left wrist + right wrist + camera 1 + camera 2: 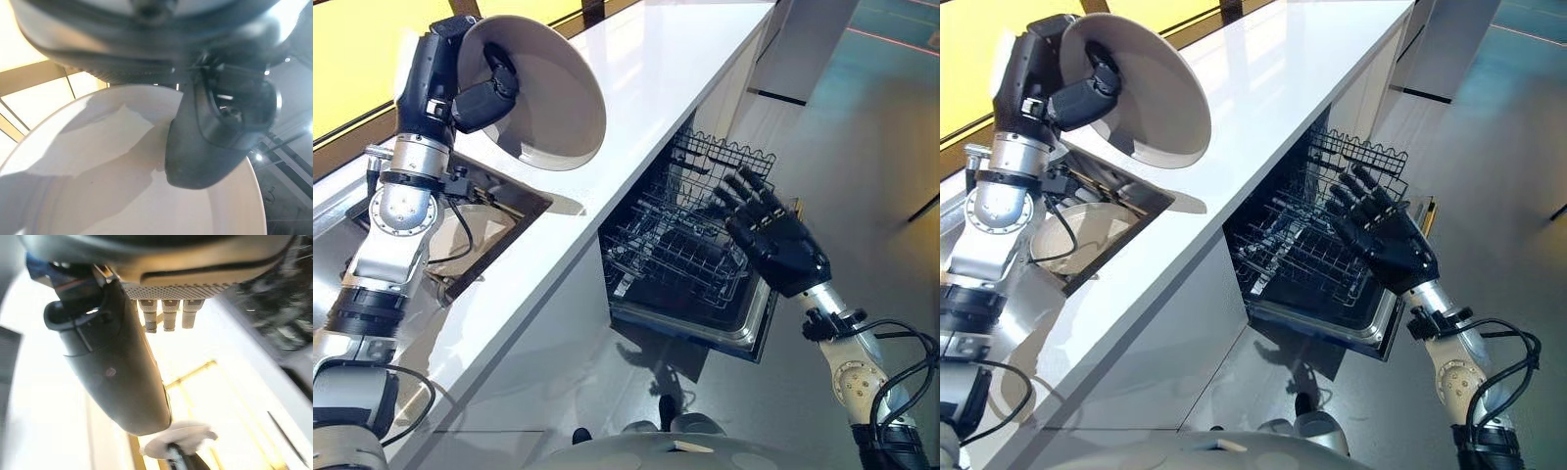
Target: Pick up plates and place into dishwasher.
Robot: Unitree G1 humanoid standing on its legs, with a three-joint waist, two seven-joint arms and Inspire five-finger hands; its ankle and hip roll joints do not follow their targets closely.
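Left hand (475,93) raised above the white countertop (636,108), thumb curled inside the round white ceramic bowl (543,93), pinching its rim. Right hand (773,235) empty, fingers spread, over the open dishwasher's black wire rack (675,245).

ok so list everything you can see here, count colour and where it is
bowl: one, cream white, held up above the counter, rim pinched in the left hand
dish in sink: one, pale, lying in the sink below the held bowl
sink: one, dark rimmed, set into the counter at the robot's left
counter: one, white, running diagonally away from the robot
dishwasher rack: one, dark wire, pulled out beneath the counter edge
floor: grey, to the right of the dishwasher
left hand: dark, thumb curled over the bowl's inner face
right hand: dark, fingers spread, hovering over the rack, holding nothing
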